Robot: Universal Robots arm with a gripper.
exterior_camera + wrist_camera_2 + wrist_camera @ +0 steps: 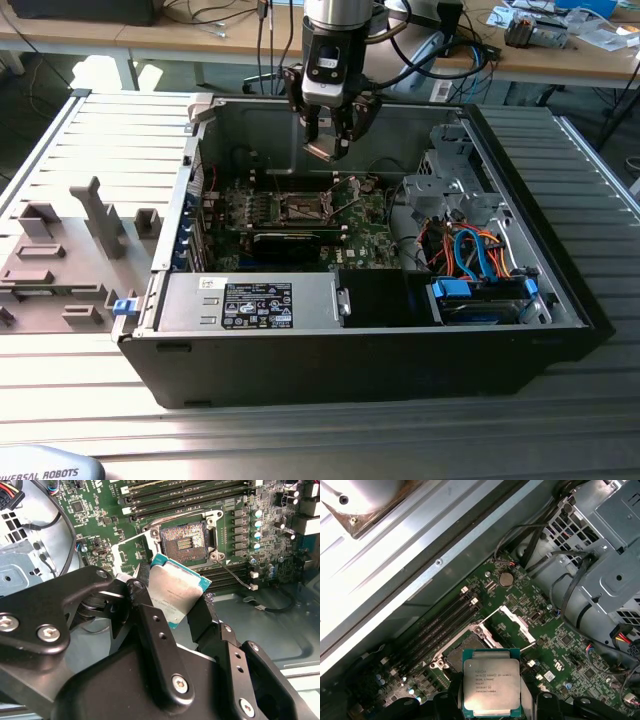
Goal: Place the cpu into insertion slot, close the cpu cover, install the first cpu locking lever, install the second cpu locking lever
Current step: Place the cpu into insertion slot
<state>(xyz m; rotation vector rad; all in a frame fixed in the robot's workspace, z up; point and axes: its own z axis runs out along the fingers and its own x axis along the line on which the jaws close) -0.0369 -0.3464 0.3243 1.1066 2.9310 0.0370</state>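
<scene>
Second wrist view shows the gripper (174, 611) clamped on the chip (179, 591), held in the air above the green board (100, 510). On the board the socket (184, 540) lies bare, its metal cover (131, 538) swung open beside it.

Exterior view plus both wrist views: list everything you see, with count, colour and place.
computer case: one, black, open, on the slatted table
motherboard: one, green, inside the case
insertion slot: one, dark, empty, mid-board
cpu cover: one, silvery, swung open beside the slot
labelled box: one, silver, in the case, exterior view's left
cables: several, orange and blue, in the case, exterior view's right
fixtures: several, grey, on the table, exterior view's left
cpu: one, silver-grey, held above the motherboard
gripper: one, black, shut on the cpu
</scene>
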